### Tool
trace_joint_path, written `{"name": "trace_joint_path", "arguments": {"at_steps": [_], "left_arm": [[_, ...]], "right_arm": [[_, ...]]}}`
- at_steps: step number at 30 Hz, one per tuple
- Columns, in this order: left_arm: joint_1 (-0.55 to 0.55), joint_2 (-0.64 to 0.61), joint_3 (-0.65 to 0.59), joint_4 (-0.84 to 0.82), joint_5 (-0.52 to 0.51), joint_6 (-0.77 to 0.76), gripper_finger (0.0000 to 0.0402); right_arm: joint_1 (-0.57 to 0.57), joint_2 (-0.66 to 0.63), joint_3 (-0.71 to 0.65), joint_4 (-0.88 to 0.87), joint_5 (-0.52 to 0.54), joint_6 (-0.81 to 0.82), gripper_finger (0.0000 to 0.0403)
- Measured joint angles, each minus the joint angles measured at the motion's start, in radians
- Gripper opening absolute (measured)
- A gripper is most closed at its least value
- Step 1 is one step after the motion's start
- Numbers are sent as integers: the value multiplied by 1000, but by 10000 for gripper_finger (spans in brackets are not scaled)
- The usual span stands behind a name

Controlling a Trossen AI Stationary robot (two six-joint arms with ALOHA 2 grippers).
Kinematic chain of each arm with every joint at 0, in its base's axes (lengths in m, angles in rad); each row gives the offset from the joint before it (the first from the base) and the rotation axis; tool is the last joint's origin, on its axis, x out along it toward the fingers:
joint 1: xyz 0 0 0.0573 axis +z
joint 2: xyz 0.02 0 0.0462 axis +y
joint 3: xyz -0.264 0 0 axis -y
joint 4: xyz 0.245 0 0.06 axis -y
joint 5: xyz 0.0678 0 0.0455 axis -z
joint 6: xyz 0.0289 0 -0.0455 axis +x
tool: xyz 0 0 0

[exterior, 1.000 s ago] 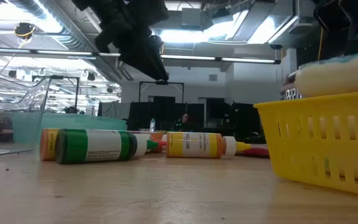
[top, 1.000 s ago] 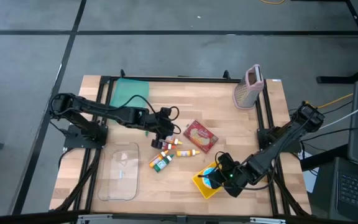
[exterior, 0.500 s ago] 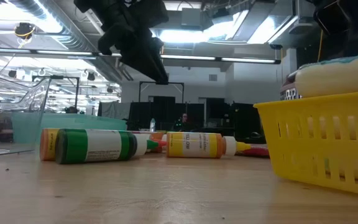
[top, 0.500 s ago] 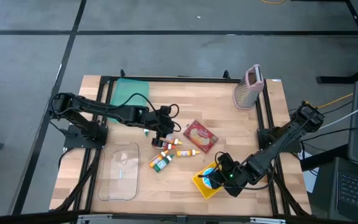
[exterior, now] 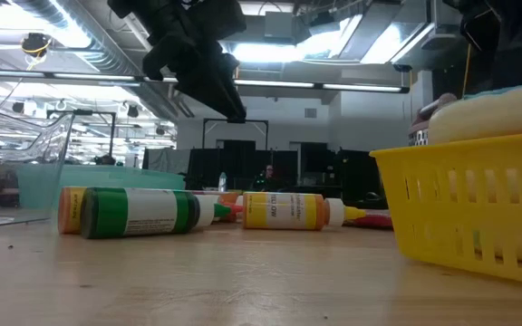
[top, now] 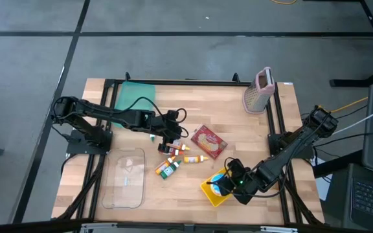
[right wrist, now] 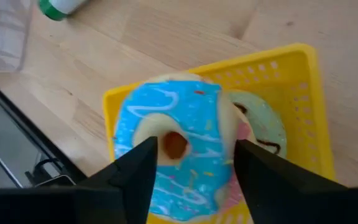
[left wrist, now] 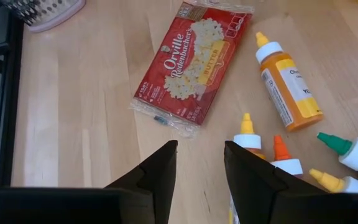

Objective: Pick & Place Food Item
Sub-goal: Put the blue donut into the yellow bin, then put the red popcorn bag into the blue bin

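Hovering over the yellow basket (top: 215, 188) at the near right of the table (top: 238, 126), the right gripper (top: 227, 184) has its fingers spread apart, one on each side of the blue-iced doughnut (right wrist: 169, 152), and neither finger pinches it. That doughnut lies in the basket, resting partly on a pale green doughnut (right wrist: 258, 127) beneath it; a sliver of pink shows under both. From table height its pale side (exterior: 488, 113) pokes up above the basket's rim (exterior: 465, 204).

Over to the left arm: its gripper (top: 171, 131) hangs above the middle of the table, fingers (left wrist: 160, 174) parted with nothing between them. Just below and ahead of it lies a cluster of small squeeze bottles: an orange-yellow bottle (left wrist: 288, 90) on its side, a green-capped bottle (left wrist: 353, 149) and a few more with yellow and orange tips beside it. The red popcorn packet (left wrist: 191, 65) lies flat just beyond them, apart from the bottles.

At the far right corner a pink-rimmed grater (top: 260, 90) stands by the table's edge. A green board (top: 133, 96) lies at the far left, and a clear plastic container (top: 126, 178) sits near the front left, well away from both grippers.
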Motion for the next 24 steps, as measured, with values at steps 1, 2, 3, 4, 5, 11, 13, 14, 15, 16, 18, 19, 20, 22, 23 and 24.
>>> {"name": "trace_joint_path", "arguments": {"at_steps": [1,2,3,4,5,11,13,14,15,16,18,19,20,22,23,24], "left_arm": [[0,0,0,0,3,3,130],[0,0,0,0,5,3,129],[0,0,0,1,5,4,130],[0,0,0,2,5,4,130],[0,0,0,3,5,4,130],[0,0,0,17,5,19,130],[0,0,0,40,3,30,130],[0,0,0,54,0,38,130],[0,-1,0,64,-2,45,130],[0,-3,0,70,-2,52,130],[0,-5,2,87,-2,56,130],[0,-8,4,86,-2,56,130],[0,-12,4,84,-2,57,130],[0,-21,5,86,-3,58,130],[0,-25,5,85,-4,58,130],[0,-30,5,86,-7,58,130]], "right_arm": [[0,0,0,-6,-9,1,215],[0,0,0,-13,-15,3,218],[0,0,0,-16,-20,5,221],[0,0,0,-20,-23,8,223],[0,0,0,-23,-28,8,225],[0,-1,0,-43,-39,9,226],[0,-4,0,-52,-32,8,226],[0,-6,0,-53,-25,7,226],[0,-11,0,-59,-17,6,226],[0,-18,0,-62,-11,3,226],[0,-29,0,-63,0,-1,226],[2,-38,0,-69,8,-3,226],[3,-47,1,-69,17,-8,226],[4,-68,8,-69,39,-24,226],[5,-77,15,-75,51,-36,226],[5,-86,25,-80,67,-53,226]]}}
